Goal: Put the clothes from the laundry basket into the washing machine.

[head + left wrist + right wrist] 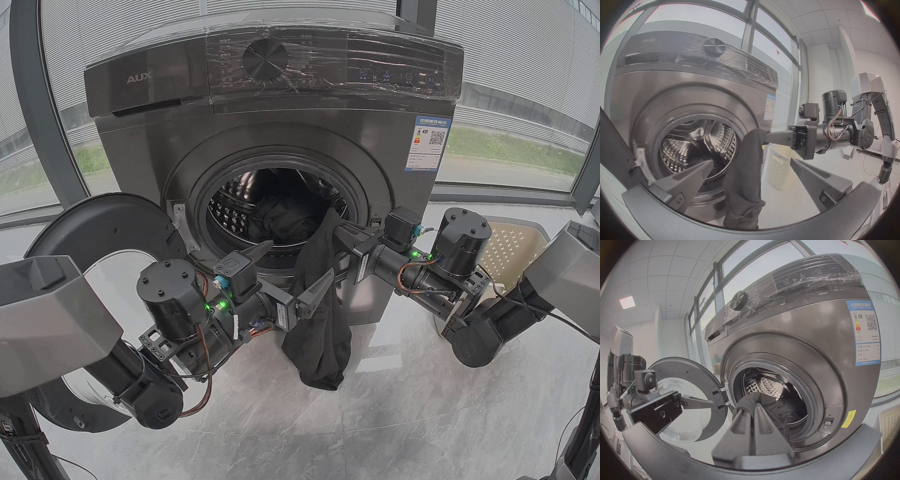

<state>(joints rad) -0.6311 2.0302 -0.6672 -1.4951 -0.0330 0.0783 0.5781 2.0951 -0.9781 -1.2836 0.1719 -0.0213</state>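
Pinching the black garment [319, 325] tight in my right fingers [351, 237], drum mouth [275, 200] at ten o'clock; cloth hangs long toward six, my left fingers [315, 292] gaping empty beside it.

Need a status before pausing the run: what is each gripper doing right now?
Left gripper: open, holding nothing.
Right gripper: closed on the black garment hanging at the washing machine opening.

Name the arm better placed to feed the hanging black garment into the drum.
Right: right pincer is shut on the black garment at the drum mouth; left pincer is open, lower.
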